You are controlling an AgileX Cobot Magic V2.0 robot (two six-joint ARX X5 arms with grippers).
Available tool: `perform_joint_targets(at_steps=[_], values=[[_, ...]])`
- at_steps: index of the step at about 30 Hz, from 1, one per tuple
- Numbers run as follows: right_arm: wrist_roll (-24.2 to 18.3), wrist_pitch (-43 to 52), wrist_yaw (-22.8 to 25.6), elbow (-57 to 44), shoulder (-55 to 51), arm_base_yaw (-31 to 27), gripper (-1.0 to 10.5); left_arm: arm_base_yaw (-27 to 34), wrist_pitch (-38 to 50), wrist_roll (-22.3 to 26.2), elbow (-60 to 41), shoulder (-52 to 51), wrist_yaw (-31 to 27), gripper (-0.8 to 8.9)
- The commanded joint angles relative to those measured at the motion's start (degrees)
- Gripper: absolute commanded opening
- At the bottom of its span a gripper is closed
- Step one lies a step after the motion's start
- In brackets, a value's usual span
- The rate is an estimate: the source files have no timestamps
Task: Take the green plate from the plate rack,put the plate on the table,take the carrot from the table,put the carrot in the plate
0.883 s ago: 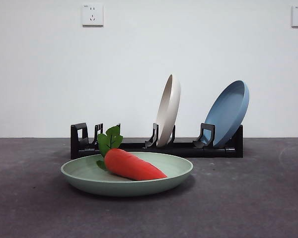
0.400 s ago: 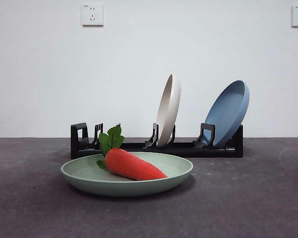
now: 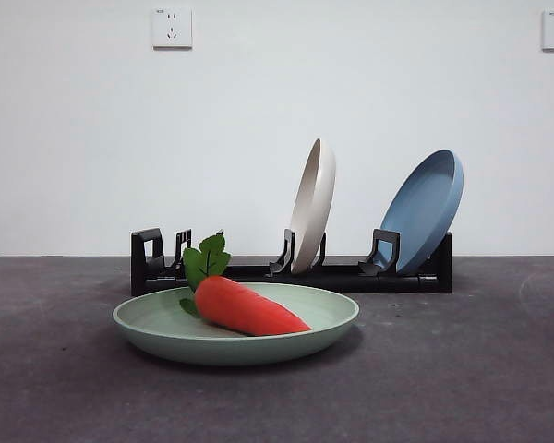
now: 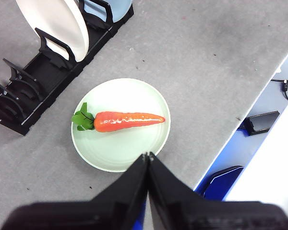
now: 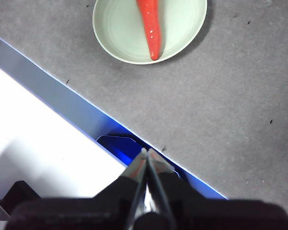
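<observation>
One carrot (image 3: 249,308) lying in green plate (image 3: 157,323), flat on table (image 3: 462,369).
Plate rack (image 3: 258,272) behind. Left gripper (image 4: 148,156) and right gripper (image 5: 146,152): fingers pressed together, empty, raised well clear.

Light is even and bright in all three views. In the front view the white wall is nearly blown out, and the green plate (image 3: 235,325) casts a soft, short shadow on the table (image 3: 462,369), so light falls from above. The carrot (image 3: 249,307) carries small glossy highlights. Both wrist views are sharp on the tabletop, while the jaws at the bottom edge are blurred.
</observation>
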Motion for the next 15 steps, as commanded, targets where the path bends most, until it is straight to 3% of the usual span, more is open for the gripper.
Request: perform_joint_targets(at_steps=[1,5,8,11,15], values=[[-0.46,0.15,0.11,-0.07,-0.11,0.13,0.0,-0.11,0.15,-0.35,-0.37,-0.07,-0.02,-0.02],[-0.46,0.15,0.11,-0.07,-0.09,0.13,0.0,2.14,1.81,2.75,-0.39,-1.79,-1.46,-0.03],[-0.48,0.15,0.13,-0.07,-0.11,0.13,0.0,7.89,9.55,7.02,-0.66,-4.24,-0.76,-0.03],[-0.48,0.13,0.11,-0.07,-0.15,0.13,0.0,16.63,20.92,10.19,-1.84,-7.15,4.81,-0.02],[-0.48,0.13,0.13,-0.07,-0.13,0.13,0.0,29.92,37.03,10.82,-7.41,-12.24,16.41,-0.03]])
